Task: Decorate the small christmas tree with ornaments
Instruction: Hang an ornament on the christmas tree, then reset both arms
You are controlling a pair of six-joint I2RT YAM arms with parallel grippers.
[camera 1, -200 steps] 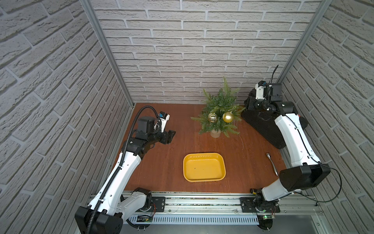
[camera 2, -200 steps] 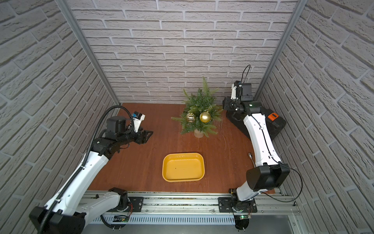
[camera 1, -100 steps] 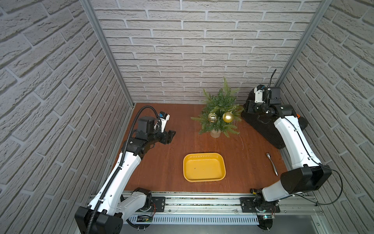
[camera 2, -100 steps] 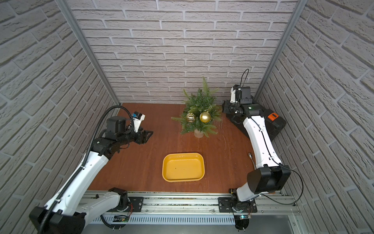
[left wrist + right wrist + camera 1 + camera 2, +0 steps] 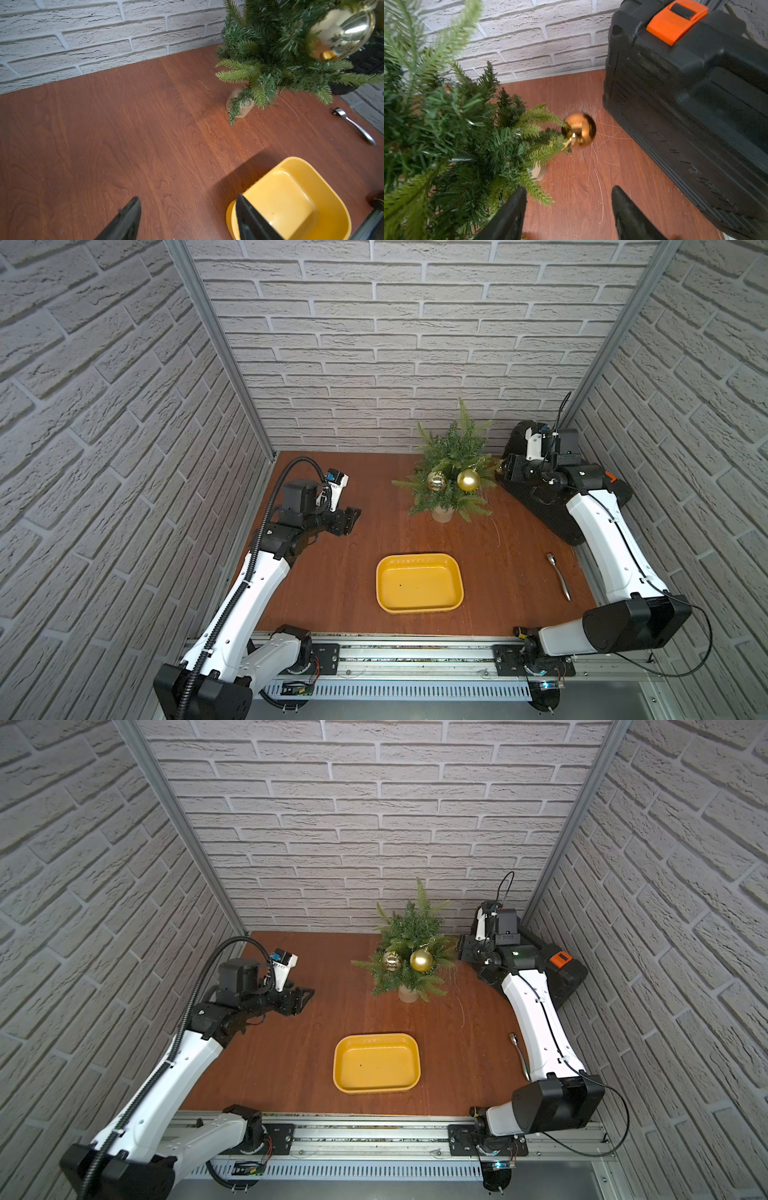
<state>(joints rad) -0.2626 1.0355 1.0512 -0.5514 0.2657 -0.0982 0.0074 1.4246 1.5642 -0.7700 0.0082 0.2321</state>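
Right wrist view: the bronze bauble sits at a branch tip of the small christmas tree, blurred, so perhaps not settled; the right end effector gapes empty just beside it. In a top view the mirror gold bauble and satin gold bauble hang in front; the yellow tray holds nothing. The left end effector, open and empty, hovers well apart. Decorating looks nearly complete.

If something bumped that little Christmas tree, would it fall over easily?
Probably, yes: the small christmas tree spreads far wider than its little pale pot, so it looks top-heavy and apt to tip. Its feathery branches would likely bend rather than push back. The bronze bauble hanging at a branch tip would probably swing or slip off.
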